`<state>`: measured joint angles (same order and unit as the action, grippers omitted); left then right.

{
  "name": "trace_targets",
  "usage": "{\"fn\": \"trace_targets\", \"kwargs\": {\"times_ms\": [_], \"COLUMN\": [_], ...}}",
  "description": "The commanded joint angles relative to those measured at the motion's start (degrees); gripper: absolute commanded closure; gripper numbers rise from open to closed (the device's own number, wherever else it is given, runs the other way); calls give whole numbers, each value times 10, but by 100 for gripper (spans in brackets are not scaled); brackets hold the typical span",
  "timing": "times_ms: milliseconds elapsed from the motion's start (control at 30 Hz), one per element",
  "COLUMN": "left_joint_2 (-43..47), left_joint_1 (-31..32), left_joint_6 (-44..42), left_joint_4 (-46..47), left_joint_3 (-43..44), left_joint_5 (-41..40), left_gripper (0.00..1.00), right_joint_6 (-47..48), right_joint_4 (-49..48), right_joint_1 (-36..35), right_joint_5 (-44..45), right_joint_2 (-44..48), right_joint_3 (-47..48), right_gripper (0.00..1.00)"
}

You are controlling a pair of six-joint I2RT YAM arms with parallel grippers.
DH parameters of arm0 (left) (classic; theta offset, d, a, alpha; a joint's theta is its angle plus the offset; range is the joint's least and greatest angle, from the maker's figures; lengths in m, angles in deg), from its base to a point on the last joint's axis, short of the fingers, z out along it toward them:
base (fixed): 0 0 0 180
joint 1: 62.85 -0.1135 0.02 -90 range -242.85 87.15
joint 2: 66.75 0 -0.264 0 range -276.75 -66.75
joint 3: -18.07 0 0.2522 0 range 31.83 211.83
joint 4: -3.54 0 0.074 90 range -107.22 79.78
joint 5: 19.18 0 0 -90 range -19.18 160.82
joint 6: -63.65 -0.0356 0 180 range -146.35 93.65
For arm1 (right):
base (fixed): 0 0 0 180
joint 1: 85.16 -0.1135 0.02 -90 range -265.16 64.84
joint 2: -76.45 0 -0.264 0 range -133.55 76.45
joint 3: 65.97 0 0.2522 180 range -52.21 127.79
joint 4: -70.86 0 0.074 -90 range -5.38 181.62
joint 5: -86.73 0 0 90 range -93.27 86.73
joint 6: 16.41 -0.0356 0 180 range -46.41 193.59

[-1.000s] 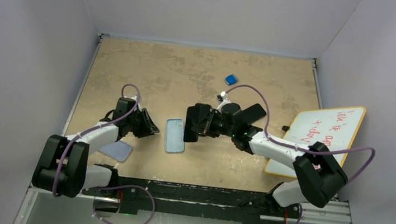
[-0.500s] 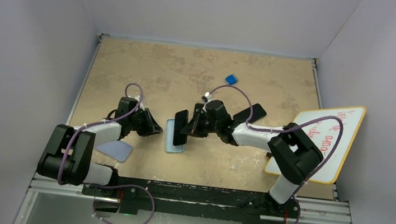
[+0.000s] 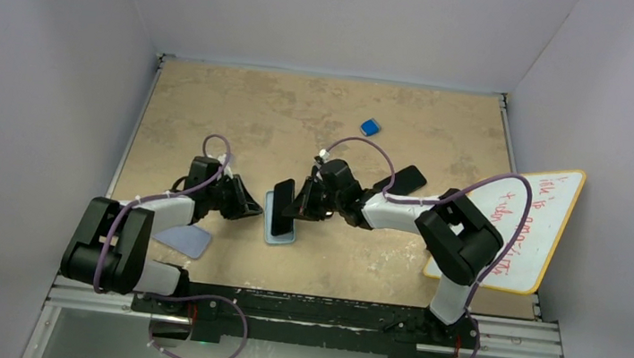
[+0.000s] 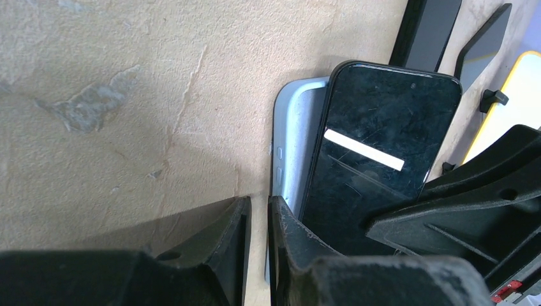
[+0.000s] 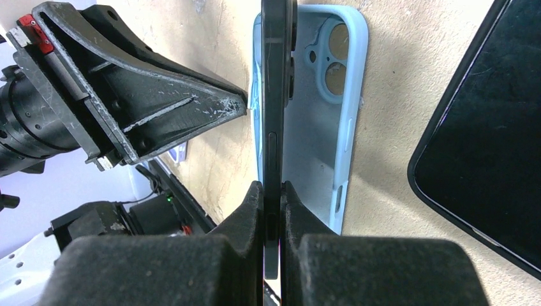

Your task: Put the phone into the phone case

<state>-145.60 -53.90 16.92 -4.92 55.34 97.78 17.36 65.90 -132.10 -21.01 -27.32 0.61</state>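
The light blue phone case (image 3: 282, 237) lies open side up on the table, camera cut-outs showing (image 5: 319, 127). The black phone (image 3: 282, 207) stands on its long edge over the case's left half, tilted, with my right gripper (image 3: 301, 204) shut on it. Seen edge-on, the phone (image 5: 275, 95) runs between the right gripper's (image 5: 272, 188) pads. My left gripper (image 3: 254, 210) sits at the case's left rim (image 4: 300, 127). Its jaws (image 4: 259, 204) are nearly together astride that rim, the right finger (image 4: 281, 220) over it, beside the phone's screen (image 4: 383, 146).
A second black phone (image 3: 401, 179) lies right of the case, close to the right wrist (image 5: 485, 159). A yellow-framed whiteboard (image 3: 515, 224) leans at the right edge. A small blue object (image 3: 371, 127) sits farther back. A pale blue flat piece (image 3: 185, 240) lies by the left arm.
The right arm carried the phone left until it stands over the case. The left gripper slid right to the case's rim and its jaws narrowed.
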Motion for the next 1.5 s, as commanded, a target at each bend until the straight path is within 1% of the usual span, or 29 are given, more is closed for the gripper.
{"fn": "trace_targets", "kwargs": {"times_ms": [0,133,267,467,800,1100,1267,1333,1400,1467], "left_joint_2": [-7,-9,-17,-22,-32,-37,-37,-36,-34,-28], "left_joint_1": [-4,-4,-4,-4,-4,-4,-4,-4,-4,-4], "left_joint_6": [-21,-29,-44,-42,-38,-33,-32,-32,-31,-30], "left_joint_4": [1,-8,-17,-17,-4,2,2,-1,-3,-2], "left_joint_3": [2,12,20,22,19,10,11,13,15,16], "left_joint_5": [6,5,3,7,23,30,32,32,34,39], "left_gripper": [81,81,82,82,84,84,85,85,84,84], "right_joint_6": [-7,10,13,15,31,24,37,47,56,68], "right_joint_4": [15,37,39,42,14,-5,13,31,47,70], "right_joint_1": [-7,-9,-10,-13,-14,-14,-14,-13,-14,-14], "right_joint_5": [-35,-32,-42,-46,-39,-56,-41,-30,-17,3], "right_joint_2": [7,19,23,20,-13,-61,-63,-59,-51,-41], "right_joint_3": [27,33,28,21,22,26,32,37,42,52], "right_gripper": [100,100,100,100,100,100,93,89,82,77]}}
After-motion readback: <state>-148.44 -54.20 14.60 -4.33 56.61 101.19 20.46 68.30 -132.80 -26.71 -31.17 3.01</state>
